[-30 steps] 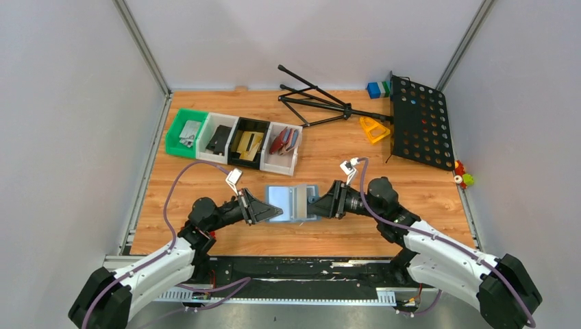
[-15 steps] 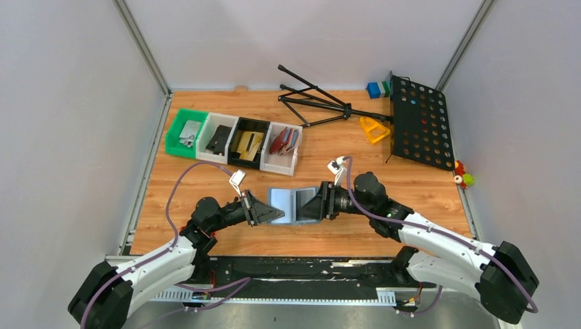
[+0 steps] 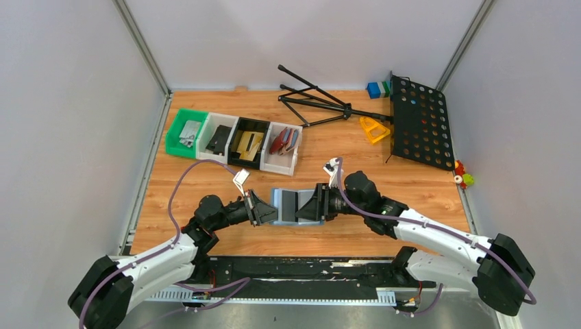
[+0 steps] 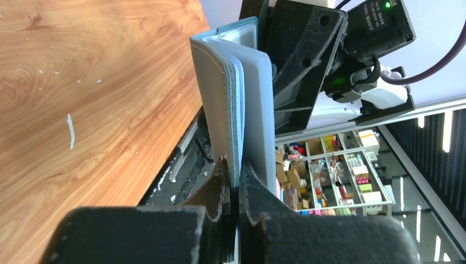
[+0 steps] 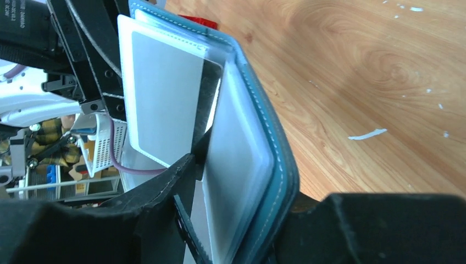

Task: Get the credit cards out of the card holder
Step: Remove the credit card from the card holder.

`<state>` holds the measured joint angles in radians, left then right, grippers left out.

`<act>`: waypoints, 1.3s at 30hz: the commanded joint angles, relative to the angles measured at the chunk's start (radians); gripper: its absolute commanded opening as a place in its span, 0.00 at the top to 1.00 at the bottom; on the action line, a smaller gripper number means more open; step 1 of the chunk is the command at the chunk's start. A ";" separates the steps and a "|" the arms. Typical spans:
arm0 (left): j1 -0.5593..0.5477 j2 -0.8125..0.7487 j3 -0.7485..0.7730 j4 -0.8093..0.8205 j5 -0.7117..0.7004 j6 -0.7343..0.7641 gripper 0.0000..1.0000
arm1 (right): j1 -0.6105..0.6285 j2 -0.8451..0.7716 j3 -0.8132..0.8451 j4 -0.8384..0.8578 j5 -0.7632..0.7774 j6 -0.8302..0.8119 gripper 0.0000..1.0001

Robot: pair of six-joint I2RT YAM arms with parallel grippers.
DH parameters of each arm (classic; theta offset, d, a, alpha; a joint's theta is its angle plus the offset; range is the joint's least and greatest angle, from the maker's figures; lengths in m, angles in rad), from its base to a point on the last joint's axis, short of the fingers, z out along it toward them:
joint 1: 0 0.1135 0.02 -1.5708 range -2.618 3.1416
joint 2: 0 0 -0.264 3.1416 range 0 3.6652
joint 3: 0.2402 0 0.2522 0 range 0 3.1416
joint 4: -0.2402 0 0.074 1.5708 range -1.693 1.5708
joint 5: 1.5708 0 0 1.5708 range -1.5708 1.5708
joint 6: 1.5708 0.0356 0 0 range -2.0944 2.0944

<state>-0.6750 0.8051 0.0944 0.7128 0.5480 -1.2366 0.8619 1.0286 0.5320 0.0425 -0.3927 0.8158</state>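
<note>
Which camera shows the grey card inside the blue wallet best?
The right wrist view: the grey card faces it, large, in a clear pocket of the open blue wallet. The left wrist view sees the wallet edge-on, so the card is hidden. In the top view the wallet is too small to tell a card.

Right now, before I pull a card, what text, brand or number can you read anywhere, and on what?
No text reads clearly in any view.
On the card holder: no text or brand shows.
On the grey card in its clear sleeve: the face is blank and no numbers show.
On the left arm's motor housing: white print, cut off and too blurred to read.
On the right arm's motor housing: white print, cut off and unreadable.
</note>
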 commanded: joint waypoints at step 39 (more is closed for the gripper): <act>-0.006 -0.094 0.024 0.046 -0.015 0.009 0.87 | 0.004 -0.049 -0.079 0.150 -0.013 0.051 0.97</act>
<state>-0.6792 0.7284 0.0944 0.6998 0.5327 -1.2266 0.8616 0.9688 0.4549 0.0875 -0.3698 0.8593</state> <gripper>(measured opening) 0.148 0.151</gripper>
